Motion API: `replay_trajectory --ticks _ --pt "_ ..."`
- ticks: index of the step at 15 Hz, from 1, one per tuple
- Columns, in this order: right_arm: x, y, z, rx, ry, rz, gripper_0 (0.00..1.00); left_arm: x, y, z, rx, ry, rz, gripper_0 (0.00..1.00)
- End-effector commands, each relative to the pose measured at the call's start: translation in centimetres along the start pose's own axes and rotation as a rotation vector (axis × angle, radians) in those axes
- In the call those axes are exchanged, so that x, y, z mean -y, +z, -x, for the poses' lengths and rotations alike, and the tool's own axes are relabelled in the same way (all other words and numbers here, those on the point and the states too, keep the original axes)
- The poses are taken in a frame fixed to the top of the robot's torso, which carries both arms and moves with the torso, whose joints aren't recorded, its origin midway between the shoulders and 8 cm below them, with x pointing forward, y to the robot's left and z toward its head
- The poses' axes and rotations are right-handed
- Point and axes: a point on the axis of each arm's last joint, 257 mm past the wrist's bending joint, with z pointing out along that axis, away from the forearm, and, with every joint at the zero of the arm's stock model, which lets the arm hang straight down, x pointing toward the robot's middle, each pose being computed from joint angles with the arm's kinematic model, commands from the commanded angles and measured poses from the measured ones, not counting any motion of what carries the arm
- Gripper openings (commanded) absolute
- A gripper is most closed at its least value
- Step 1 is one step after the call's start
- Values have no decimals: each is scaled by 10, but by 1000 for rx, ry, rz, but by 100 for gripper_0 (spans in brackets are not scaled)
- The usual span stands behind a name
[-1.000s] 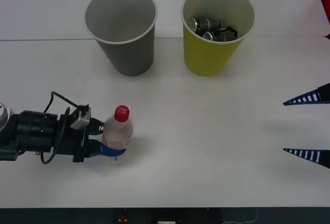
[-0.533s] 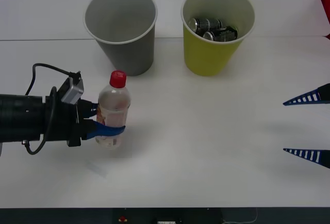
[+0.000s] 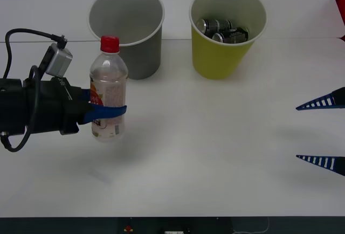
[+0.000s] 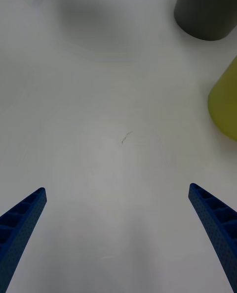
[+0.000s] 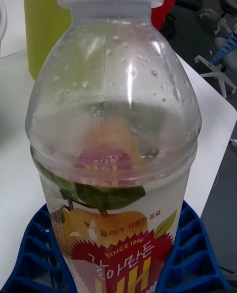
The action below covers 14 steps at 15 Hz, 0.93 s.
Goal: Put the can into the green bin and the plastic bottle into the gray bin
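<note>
The left gripper (image 3: 110,112) has its jaws clamped on the plastic bottle (image 3: 108,91), held upright above the surface, near the gray bin (image 3: 126,29). Cans already lie in the green bin (image 3: 226,29). Next, I'd say: carry it over the gray rim and release. The right gripper (image 3: 321,131) waits aside, jaws apart.

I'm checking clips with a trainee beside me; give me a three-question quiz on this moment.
1. True or false: the left end effector holds the plastic bottle upright above the table.
2. Which bin already holds cans? A) the gray bin B) the green bin
3. Fill in: the right end effector, at the table's right edge, is ____.

Key: 1 true; 2 B; 3 open.
</note>
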Motion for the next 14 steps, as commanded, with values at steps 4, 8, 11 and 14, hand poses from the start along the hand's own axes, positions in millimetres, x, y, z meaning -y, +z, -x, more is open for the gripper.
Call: replay_trajectory --ticks 4,8,11,14 --pt "0 0 0 0 0 0 100 -17 -16 45 54 13 98 0" --pt "0 0 0 0 0 0 100 -34 -9 92 102 35 89 0" --pt "0 0 0 0 0 0 100 -59 -1 126 117 61 116 0" --pt "0 0 0 0 0 0 100 -92 3 159 117 125 198 0"
